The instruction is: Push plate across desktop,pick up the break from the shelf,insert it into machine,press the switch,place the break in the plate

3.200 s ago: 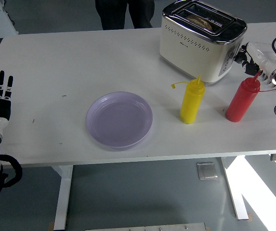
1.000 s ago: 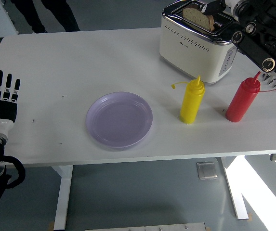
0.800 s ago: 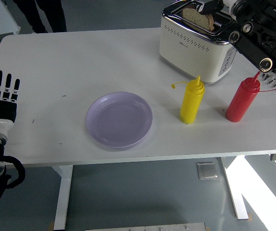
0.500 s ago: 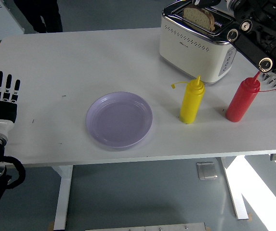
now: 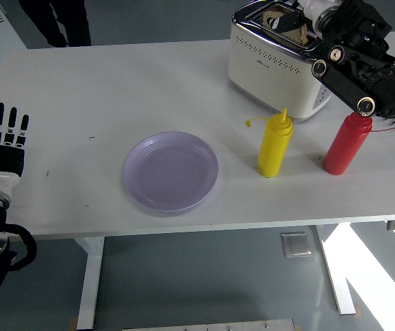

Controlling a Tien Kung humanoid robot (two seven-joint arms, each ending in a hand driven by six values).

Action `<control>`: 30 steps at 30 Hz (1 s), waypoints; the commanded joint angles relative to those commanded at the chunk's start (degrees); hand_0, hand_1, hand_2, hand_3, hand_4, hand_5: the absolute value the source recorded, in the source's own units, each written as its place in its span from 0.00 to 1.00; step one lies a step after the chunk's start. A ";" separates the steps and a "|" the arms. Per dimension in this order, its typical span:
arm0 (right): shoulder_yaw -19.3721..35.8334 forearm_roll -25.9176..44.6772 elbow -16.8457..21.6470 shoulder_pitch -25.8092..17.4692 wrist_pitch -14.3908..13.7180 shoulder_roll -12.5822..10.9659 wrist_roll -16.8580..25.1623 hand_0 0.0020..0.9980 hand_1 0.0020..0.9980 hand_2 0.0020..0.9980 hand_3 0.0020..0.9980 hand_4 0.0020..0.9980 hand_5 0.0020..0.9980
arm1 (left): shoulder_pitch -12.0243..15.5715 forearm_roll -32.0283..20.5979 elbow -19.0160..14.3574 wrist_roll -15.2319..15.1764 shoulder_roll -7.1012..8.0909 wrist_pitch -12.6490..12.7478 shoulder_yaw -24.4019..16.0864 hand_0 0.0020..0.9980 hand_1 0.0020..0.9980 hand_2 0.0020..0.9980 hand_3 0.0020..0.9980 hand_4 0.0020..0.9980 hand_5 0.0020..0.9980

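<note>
The cream toaster (image 5: pixel 280 65) stands at the table's back right, with a slice of bread (image 5: pixel 288 26) sticking up out of its top slot. My right hand (image 5: pixel 295 15) has come in over the toaster's top, and its dark fingers reach over the slice, hiding part of it. The lilac plate (image 5: pixel 171 171) lies bare in the middle of the table, well left of the toaster. At the left edge my left hand (image 5: pixel 1 127) rests with its fingers straight up and nothing in it.
A yellow squeeze bottle (image 5: pixel 274 146) and a red one (image 5: pixel 345 143) stand in front of the toaster, the red one right under my right forearm (image 5: pixel 362 72). A person's legs (image 5: pixel 52 17) show at the far left.
The bread has risen out of the toaster. My right arm rose from the toaster's side to its top and its fingers opened wider over the slice. The person walked left.
</note>
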 joint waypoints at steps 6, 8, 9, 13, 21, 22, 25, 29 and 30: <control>-2.14 -1.18 -0.75 -0.43 -1.01 0.67 -1.34 0.50 0.60 0.68 0.71 0.64 0.18 | 0.00 -0.03 0.09 -0.08 -0.01 0.01 0.09 0.79 0.74 0.71 0.69 0.65 0.99; -2.79 -1.40 -0.95 -0.55 -1.43 0.85 -1.74 0.46 0.55 0.63 0.70 0.53 0.06 | 0.00 -0.04 0.09 -0.10 -0.01 0.01 0.13 0.79 0.74 0.71 0.68 0.65 0.99; -3.04 -1.49 -1.04 -0.61 -1.57 0.91 -1.85 0.46 0.55 0.63 0.70 0.53 0.06 | 0.00 -0.05 0.09 -0.12 -0.01 0.01 0.15 0.79 0.74 0.71 0.68 0.65 0.99; -3.75 -1.79 -1.29 -0.90 -2.48 1.14 -2.02 0.43 0.51 0.57 0.65 0.48 0.06 | 0.04 -0.16 0.17 -0.24 -0.03 -0.02 0.39 0.79 0.74 0.71 0.68 0.65 0.99; -4.40 -1.74 -1.56 -1.10 -4.94 1.28 -1.87 0.41 0.49 0.52 0.60 0.42 0.03 | 0.12 -0.21 0.24 -0.39 -0.09 0.06 0.77 0.79 0.74 0.71 0.68 0.64 0.99; -4.49 -1.71 -1.59 -1.13 -5.07 1.30 -1.88 0.41 0.49 0.52 0.60 0.42 0.03 | 0.13 -0.21 0.24 -0.40 -0.08 0.07 0.75 0.79 0.74 0.71 0.68 0.64 0.99; -4.95 -1.75 -1.45 -1.31 -5.45 1.41 -1.96 0.40 0.47 0.48 0.53 0.38 0.01 | 0.17 -0.23 0.22 -0.42 -0.06 0.10 0.68 0.79 0.74 0.71 0.68 0.64 0.99; -5.19 -2.43 -0.88 -1.45 -7.05 1.46 -1.79 0.40 0.47 0.48 0.53 0.38 0.01 | 0.16 -0.26 0.22 -0.42 -0.05 0.10 0.60 0.79 0.74 0.71 0.68 0.64 0.99; -5.11 -2.61 -0.72 -1.45 -7.60 1.43 -1.69 0.40 0.47 0.48 0.53 0.38 0.01 | 0.16 -0.30 0.23 -0.39 -0.05 0.07 0.56 0.79 0.74 0.71 0.68 0.64 0.99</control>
